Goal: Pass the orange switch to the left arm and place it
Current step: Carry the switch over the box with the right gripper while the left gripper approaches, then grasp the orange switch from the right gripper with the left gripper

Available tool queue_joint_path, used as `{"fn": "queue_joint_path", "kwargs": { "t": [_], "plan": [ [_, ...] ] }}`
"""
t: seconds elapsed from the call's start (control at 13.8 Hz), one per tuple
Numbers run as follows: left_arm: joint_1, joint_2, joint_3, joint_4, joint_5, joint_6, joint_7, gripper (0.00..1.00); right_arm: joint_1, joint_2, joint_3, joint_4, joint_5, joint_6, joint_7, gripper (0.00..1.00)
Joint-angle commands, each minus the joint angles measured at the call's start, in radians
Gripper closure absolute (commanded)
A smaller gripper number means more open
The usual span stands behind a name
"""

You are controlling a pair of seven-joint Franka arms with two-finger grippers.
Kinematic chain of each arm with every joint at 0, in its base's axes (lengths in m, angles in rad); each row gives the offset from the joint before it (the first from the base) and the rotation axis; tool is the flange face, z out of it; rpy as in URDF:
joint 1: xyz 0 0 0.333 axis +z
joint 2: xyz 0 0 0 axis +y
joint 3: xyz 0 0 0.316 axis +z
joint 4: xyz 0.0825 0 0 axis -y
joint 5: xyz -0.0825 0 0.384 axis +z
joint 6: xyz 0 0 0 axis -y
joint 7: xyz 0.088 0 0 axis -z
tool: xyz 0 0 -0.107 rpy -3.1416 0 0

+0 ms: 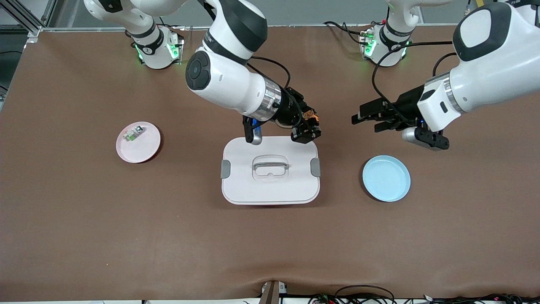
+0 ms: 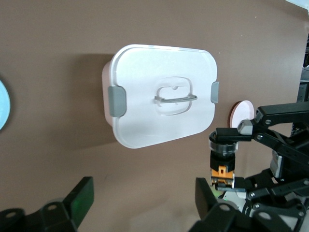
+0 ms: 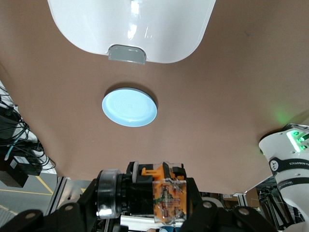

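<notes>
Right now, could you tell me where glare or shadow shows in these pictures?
Right wrist view: bright glare streaks on the box lid. Left wrist view: the box casts a soft shadow on the table beside it. Front view: even light, a thin shadow rims the blue plate.

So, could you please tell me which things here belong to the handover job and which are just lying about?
Job: orange switch, held in the right end effector; left end effector, open; box; blue plate.
Lying about: pink plate; green-and-white component.
</notes>
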Motion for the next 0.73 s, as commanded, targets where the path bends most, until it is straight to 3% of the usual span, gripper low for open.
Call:
{"fn": "queue_joint_path", "kwargs": {
  "t": [0.0, 0.65],
  "plan": [
    [-0.029, 0.007, -0.006, -0.005, -0.021, 0.036, -0.005, 0.1, -0.006, 0.02, 0.01, 0.056, 0.021, -0.002, 0.027, 1.0],
    [-0.098, -0.004, -0.02, 0.004, -0.02, 0.048, -0.068, 0.12, 0.001, 0.028, 0.013, 0.066, 0.018, 0.035, 0.028, 1.0]
  ]
}}
